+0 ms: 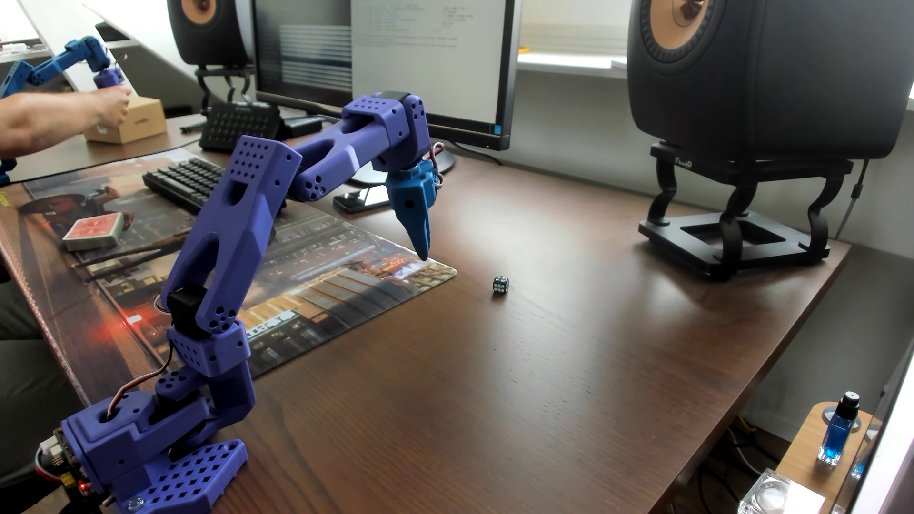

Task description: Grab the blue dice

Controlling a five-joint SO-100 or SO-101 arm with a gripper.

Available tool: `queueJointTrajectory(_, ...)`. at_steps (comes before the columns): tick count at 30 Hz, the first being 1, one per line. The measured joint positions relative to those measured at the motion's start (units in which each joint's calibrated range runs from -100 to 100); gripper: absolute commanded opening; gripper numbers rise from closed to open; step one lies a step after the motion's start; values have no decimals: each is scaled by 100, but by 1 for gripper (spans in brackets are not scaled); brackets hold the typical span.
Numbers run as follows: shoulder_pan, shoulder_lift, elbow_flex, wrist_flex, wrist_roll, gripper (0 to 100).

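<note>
You have one blue dice (500, 284) here, a tiny near-black cube with white pips, sitting alone on the bare dark wood of the counter (494, 395), just right of the printed desk mat (316, 277) and apart from everything else. Your one purple arm (237, 232) reaches over the mat, and its gripper (423, 249) points down above the mat's right corner, up and to the left of the dice and not touching it; the fingers (418, 222) look pressed together into a single point, holding nothing. Count two black speakers (761, 74), the left one cut off by the top edge, one monitor (386, 64) whose text is too small to read, one keyboard (185, 180), one phone (363, 197) partly hidden behind the arm, one red card deck (94, 231), one cardboard box (131, 118) and one blue glass bottle (838, 435) with a black cap at the lower right. The right speaker's stand (737, 232) bears lettering that seems to read "Fluid". At the left edge a hand (111, 106), its arm cut off by the frame, grips a second blue arm (64, 62) that is only partly in view.
</note>
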Motion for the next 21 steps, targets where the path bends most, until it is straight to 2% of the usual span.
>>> queueJointTrajectory(10,89,1731,-2405,0,0,10)
queueJointTrajectory(21,8,1948,-2916,-87,0,10)
